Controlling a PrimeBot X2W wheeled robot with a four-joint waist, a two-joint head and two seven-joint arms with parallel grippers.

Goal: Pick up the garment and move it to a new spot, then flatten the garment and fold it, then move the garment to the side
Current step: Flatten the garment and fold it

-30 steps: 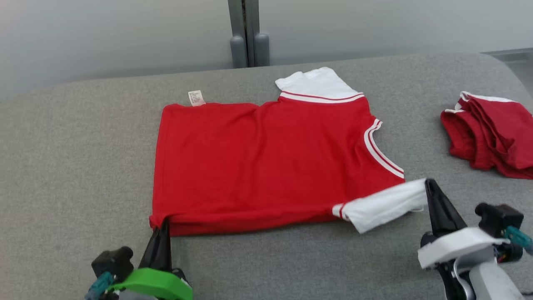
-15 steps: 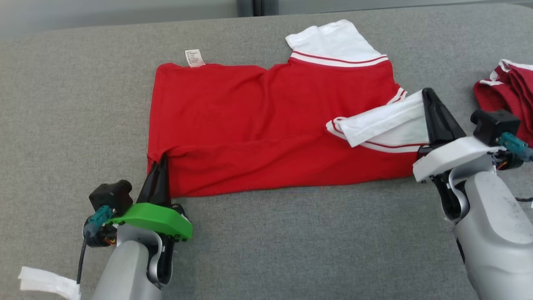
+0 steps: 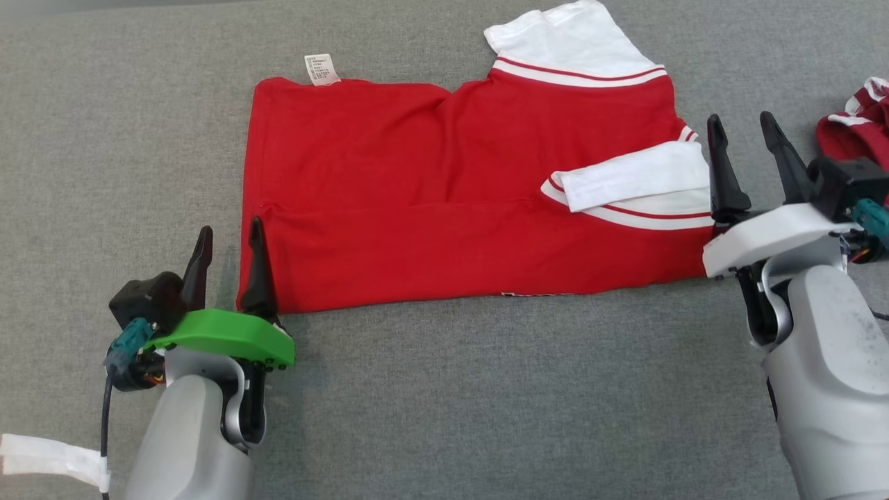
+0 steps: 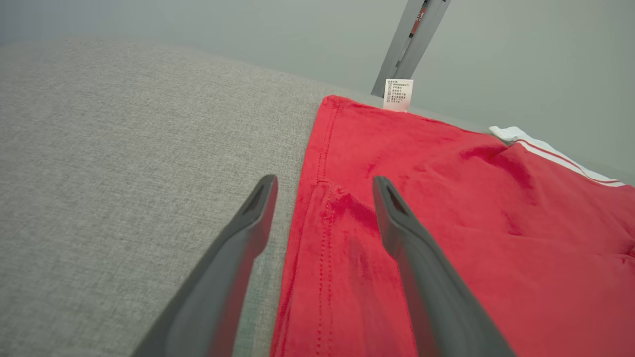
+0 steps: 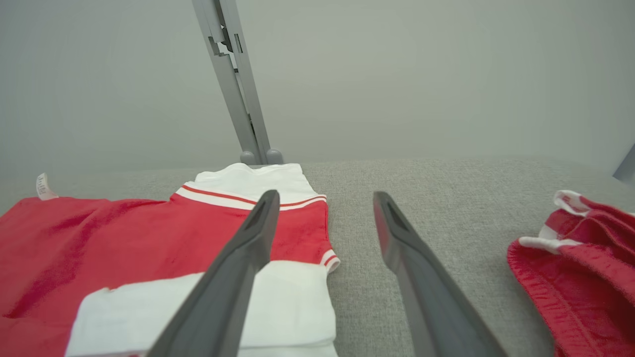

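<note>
Red clothes pile (image 3: pixel 858 132) cut off at right edge; label (image 3: pixel 321 69) txt unreadable. Left claw (image 3: pixel 230 226) & right claw (image 3: pixel 740 117) both open, empty, at opposite ends of the garment (image 3: pixel 430 208), sleeve folded onto body.

Grey woven surface (image 3: pixel 444 403) stretches out under and well beyond the jaws of the left gripper (image 3: pixel 230 225) and the right gripper (image 3: pixel 740 117). Just right of the right jaws, there's a crumpled red cloth (image 3: pixel 858 128) with white trim, bunched up on that surface, near the outer finger but not touching it. Ahead and off to the left of the right jaws, at the far edge, a grey metal post (image 5: pixel 233 74) climbs against a pale wall (image 5: pixel 446 74), with two rounded grey caps (image 5: pixel 261 157) at its foot. From the left jaws, that post stands ahead and off to the right.
</note>
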